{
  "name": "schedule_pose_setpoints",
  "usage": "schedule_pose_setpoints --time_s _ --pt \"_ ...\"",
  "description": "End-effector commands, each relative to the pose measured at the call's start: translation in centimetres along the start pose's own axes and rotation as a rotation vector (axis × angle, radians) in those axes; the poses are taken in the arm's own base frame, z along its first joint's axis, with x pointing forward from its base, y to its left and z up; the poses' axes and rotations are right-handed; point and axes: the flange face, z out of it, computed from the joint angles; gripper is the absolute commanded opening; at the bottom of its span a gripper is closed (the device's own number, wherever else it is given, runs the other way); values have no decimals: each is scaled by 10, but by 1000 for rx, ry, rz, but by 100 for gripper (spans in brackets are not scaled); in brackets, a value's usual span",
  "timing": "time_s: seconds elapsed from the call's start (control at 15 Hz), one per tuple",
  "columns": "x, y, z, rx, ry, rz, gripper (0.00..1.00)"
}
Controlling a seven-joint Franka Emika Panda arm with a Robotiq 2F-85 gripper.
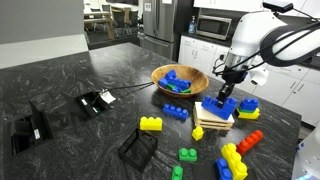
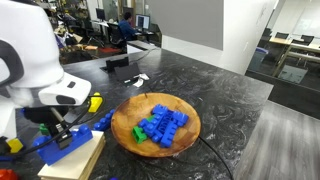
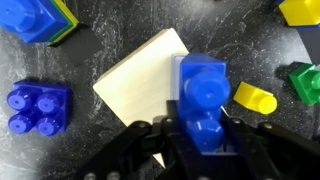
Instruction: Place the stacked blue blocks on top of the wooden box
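Gripping blocks (image 3: 205, 92) with jaws at 3 o'clock edge of box (image 3: 135, 85). Nudge toward 9 o'clock, lower straight until seated flat, then open; otherwise likely toppling onto worktop (image 3: 100, 40).

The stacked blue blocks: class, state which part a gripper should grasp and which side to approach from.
Grip the stacked blue blocks across two opposite flat side walls, coming from above, as the gripper does: the tower is upright over the wooden box, and its studded top gives no flat faces.

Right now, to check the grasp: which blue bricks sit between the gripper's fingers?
The upright blue stack at the wooden box, not those in the bowl or lying loose.
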Motion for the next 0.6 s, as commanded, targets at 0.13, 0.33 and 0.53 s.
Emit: schedule_pose_setpoints --time_s 0.13,0.33,0.53 --pt "7 16 -5 -81 19 -37 11" --pt "12 20 -10 -106 28 -56 11" --pt "13 15 -10 -102 37 -95 11"
